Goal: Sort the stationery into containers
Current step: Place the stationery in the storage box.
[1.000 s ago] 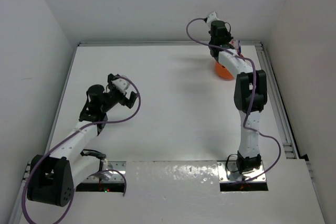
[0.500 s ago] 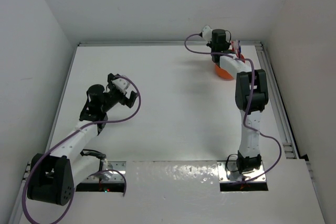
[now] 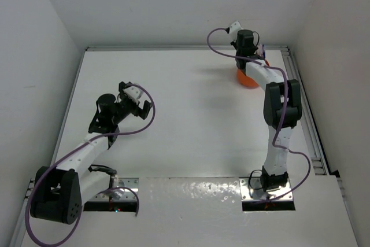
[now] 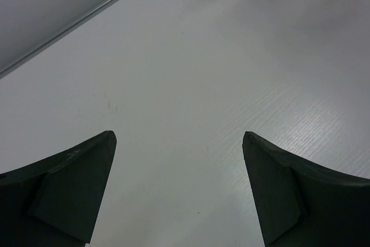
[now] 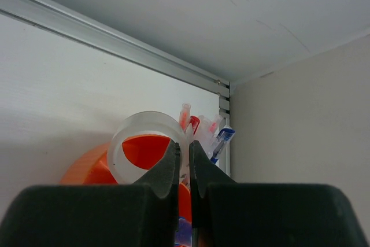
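Right jaws (pinching tape ring [image 5: 145, 123]) lowered slightly — over tub [image 3: 246, 79].

White table [image 3: 191, 114] inside pale walls [image 3: 173, 4], a silvery rail [image 5: 115, 44], perhaps aluminium, along its far edge.

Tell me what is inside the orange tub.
Red, pink and blue pens stand in the tub, on its corner side. The right gripper and the clear tape ring it pinches cover the rest.
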### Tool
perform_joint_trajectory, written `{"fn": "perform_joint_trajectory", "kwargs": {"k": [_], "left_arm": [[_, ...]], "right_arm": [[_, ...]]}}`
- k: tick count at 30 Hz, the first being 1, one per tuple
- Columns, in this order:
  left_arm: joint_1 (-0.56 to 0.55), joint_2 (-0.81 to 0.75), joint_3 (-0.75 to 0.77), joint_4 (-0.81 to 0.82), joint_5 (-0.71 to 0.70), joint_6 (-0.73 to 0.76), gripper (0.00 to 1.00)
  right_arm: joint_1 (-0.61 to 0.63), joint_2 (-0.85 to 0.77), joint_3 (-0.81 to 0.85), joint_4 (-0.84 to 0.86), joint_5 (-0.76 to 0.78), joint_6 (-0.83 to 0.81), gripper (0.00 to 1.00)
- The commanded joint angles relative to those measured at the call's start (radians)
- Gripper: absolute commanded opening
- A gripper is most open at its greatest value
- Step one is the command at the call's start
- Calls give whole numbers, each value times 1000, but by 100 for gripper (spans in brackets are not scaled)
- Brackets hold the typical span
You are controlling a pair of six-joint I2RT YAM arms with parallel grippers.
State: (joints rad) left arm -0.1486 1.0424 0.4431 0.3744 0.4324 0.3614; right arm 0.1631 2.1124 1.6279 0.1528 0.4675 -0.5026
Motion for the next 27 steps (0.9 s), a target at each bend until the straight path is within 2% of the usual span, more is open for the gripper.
{"fn": "perform_joint_trajectory", "kwargs": {"k": [1, 17, 27], "left_arm": [[7, -12, -7, 43, 2, -13, 89], [4, -19, -11, 44, -6, -18, 89], [3, -24, -12, 44, -11, -19, 89]], "right_arm": [[-7, -29, -6, 33, 0, 56, 0], [6, -68, -118, 31, -6, 191, 0], [13, -170, -287, 77, 17, 223, 0]]}}
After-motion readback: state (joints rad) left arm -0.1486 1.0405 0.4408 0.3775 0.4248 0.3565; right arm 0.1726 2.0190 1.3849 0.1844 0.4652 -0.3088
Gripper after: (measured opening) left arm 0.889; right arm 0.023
